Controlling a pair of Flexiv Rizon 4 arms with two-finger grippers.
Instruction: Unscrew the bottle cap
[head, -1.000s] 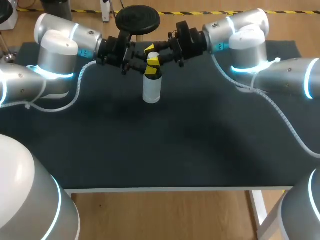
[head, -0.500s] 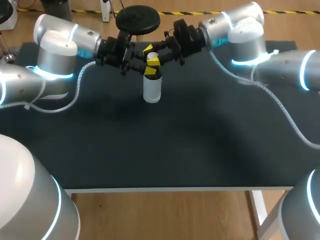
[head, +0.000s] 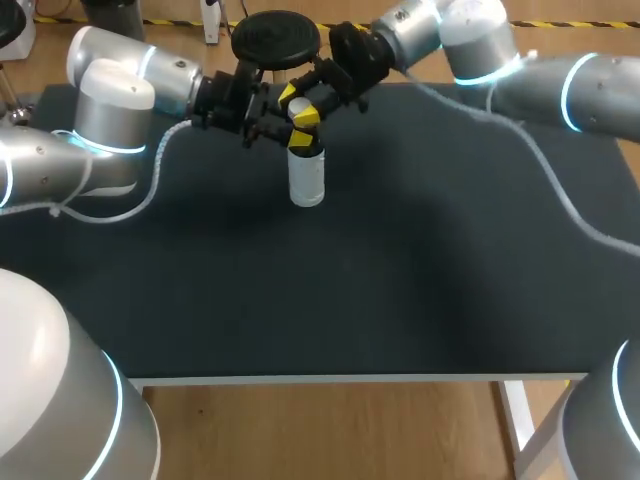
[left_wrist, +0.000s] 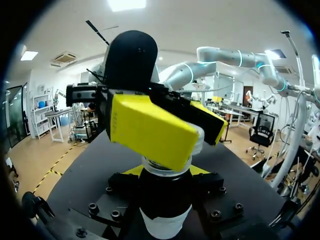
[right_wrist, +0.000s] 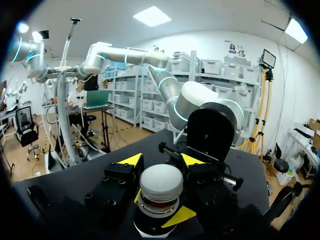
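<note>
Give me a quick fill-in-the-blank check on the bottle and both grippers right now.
The bottle stands ____ on the table.
Its cap is ____ in colour.
The left gripper is shut on the bottle ____ the cap.
The right gripper is shut on the ____.
Missing words: upright; white; below; cap.

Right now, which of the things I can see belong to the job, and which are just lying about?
Part of the job:
- the bottle, held at its neck by the left tool
- its cap, gripped by the right tool

Just there:
- the black table that the bottle stands on
- a cable from the left arm, draped over the table
</note>
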